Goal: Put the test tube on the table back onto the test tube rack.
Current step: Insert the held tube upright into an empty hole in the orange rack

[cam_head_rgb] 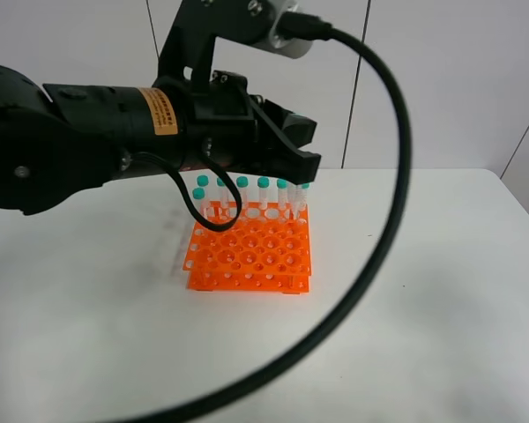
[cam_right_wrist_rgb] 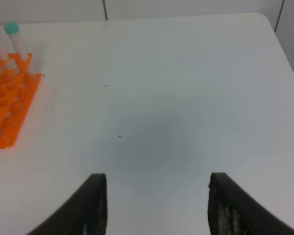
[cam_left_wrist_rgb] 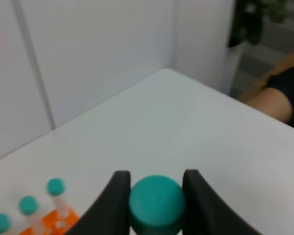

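Orange plastic marks the one test tube rack (cam_head_rgb: 251, 251) on my table (cam_head_rgb: 441, 291), a two-tier grid of large and small round holes. From the high camera I count seven teal caps (cam_head_rgb: 263, 182) along its far edge and at its far left corner. My black cable (cam_head_rgb: 397, 176) loops across that row, so the count may fall short.

I have two grippers. My left gripper (cam_left_wrist_rgb: 156, 182) is clamped on one test tube (cam_left_wrist_rgb: 155, 203): its two black fingers (cam_left_wrist_rgb: 118, 198) press against either side of the teal cap with no gap. I hold that tube up in the air, clear of the rack, with its cap well higher than the caps in the rack. Three more caps show just beside it in the left wrist view.

My right gripper (cam_right_wrist_rgb: 157, 196) has its fingers parted with a clear gap. It grips and touches nothing, and it hangs over bare table well to the right of the rack.

White and matte, the table has a rounded corner and a few tiny dark specks. Pale wall panels (cam_head_rgb: 441, 79) with thin dark seams stand behind it. In the left wrist view a blurred skin-toned shape with dark cloth shows beyond the table's edge.
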`<state>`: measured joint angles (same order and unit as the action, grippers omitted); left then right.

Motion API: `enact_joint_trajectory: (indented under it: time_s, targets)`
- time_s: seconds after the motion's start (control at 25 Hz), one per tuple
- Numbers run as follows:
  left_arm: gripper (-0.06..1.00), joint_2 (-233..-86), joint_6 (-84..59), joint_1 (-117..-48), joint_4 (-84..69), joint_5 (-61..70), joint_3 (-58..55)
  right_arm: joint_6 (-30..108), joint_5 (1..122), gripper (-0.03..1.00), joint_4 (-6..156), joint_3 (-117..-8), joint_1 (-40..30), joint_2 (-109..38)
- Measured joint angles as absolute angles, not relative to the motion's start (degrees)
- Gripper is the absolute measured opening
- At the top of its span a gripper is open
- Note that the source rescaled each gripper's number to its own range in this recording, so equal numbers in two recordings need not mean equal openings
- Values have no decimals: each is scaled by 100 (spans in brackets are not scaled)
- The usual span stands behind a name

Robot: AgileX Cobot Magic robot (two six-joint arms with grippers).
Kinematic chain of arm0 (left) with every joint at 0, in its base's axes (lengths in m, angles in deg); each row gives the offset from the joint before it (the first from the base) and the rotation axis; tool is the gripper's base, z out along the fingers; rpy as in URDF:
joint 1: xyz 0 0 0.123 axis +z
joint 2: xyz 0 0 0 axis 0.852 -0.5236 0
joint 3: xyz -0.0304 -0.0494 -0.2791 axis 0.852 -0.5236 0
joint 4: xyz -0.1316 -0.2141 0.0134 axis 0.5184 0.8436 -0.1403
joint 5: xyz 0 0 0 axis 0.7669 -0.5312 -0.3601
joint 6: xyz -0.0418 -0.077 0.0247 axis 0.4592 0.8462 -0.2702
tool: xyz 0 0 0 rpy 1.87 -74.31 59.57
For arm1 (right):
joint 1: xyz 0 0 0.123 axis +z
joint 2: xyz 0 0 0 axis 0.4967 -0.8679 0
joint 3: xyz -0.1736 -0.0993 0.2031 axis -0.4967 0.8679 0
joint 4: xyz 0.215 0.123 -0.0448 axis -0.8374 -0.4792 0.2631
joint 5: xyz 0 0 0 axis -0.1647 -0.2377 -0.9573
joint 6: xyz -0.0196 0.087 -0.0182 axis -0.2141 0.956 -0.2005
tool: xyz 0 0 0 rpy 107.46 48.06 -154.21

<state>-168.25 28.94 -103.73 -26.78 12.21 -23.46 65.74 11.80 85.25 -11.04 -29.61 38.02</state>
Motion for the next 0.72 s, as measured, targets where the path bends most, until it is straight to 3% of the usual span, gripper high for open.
enact_joint_trajectory:
  time_s: [0.72]
  targets:
    - [0,-18037,2794,-9229,-2776,2814,-2504,6574,1180,58,8525,-1104,-2961,3802]
